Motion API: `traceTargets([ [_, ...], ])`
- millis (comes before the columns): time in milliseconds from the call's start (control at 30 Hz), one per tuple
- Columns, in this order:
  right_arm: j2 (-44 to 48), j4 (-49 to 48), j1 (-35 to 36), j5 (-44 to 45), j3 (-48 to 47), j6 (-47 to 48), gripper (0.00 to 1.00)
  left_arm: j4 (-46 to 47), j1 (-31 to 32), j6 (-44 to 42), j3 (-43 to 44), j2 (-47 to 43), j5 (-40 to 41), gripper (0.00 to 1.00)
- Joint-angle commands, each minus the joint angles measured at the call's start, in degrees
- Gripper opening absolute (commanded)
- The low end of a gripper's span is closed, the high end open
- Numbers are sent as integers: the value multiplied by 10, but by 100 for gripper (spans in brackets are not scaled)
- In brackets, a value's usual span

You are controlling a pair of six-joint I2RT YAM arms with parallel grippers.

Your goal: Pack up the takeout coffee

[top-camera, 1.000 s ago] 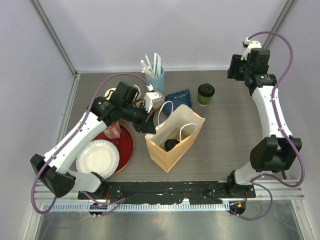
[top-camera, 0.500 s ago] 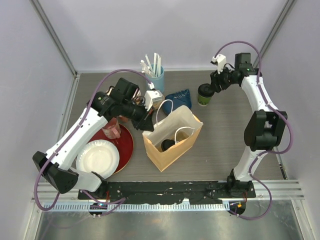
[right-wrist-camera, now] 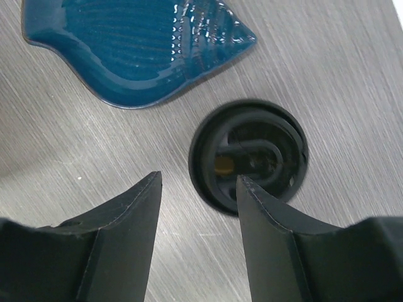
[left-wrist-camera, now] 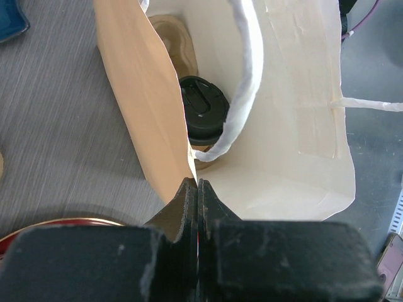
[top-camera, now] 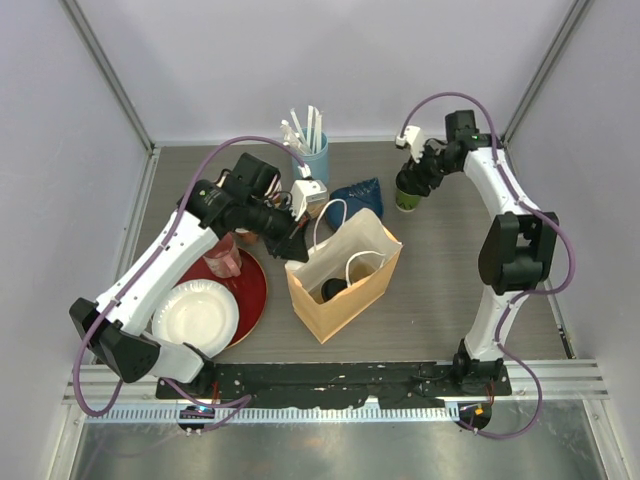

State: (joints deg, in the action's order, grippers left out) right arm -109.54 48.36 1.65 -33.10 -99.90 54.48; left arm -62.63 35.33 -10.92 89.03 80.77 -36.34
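**Paper bag pinched at its rim; green cup framed by parted jaws**

Kraft paper is seen clamped by the left gripper [top-camera: 297, 247]: its jaws are pressed fully together on the near left corner of the paper bag [top-camera: 350, 300], the rim running down into the fingertips in the left wrist view [left-wrist-camera: 196, 192]. The bag is stood upright and open near the middle of the grey table [top-camera: 450, 270]. One takeout coffee, a black-lidded cup [left-wrist-camera: 203, 113], is found upright at the bottom of the bag, and its lid is also glimpsed from above [top-camera: 335, 291]. A white cord handle [left-wrist-camera: 245, 82] is draped inside, just beside that lid.

The second coffee, the green cup [top-camera: 406, 198], is stood on the table behind the bag, toward the right. The right gripper [top-camera: 413, 180] is positioned directly over it. In the right wrist view the jaws [right-wrist-camera: 198, 178] are held moderately apart, and nothing is gripped between them. The cup's black lid [right-wrist-camera: 249, 157] is seen just beyond the fingertips, overlapped at its near edge by the right-hand finger [right-wrist-camera: 271, 251]; whether it is touched cannot be told.

A blue shell-shaped dish [right-wrist-camera: 138, 50] is lain near the green cup, between it and the bag's far rim. A red plate [top-camera: 250, 290] and a white paper plate [top-camera: 195, 315] are set to the left of the bag.
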Motion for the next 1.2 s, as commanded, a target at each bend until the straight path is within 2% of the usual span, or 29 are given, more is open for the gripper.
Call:
traceTargets([
  [0,-28,-7,27,42,-33,22,56,-2,-4,-1,25,0,-22,0],
  [133,-32,-42,37,87,-28,17,52,-2,-4,-2,26,-1,-20,0],
  [333,-34,-43,44,88,-26,17,47,2,-3,3,28,3,-25,0],
  [800,-17,-32,44,66,-10,12,14,5,-4,6,25,2,-27,0],
  [1167,0,-48,43,87,2,-10,5,4,-4,5,26,0,-28,0],
])
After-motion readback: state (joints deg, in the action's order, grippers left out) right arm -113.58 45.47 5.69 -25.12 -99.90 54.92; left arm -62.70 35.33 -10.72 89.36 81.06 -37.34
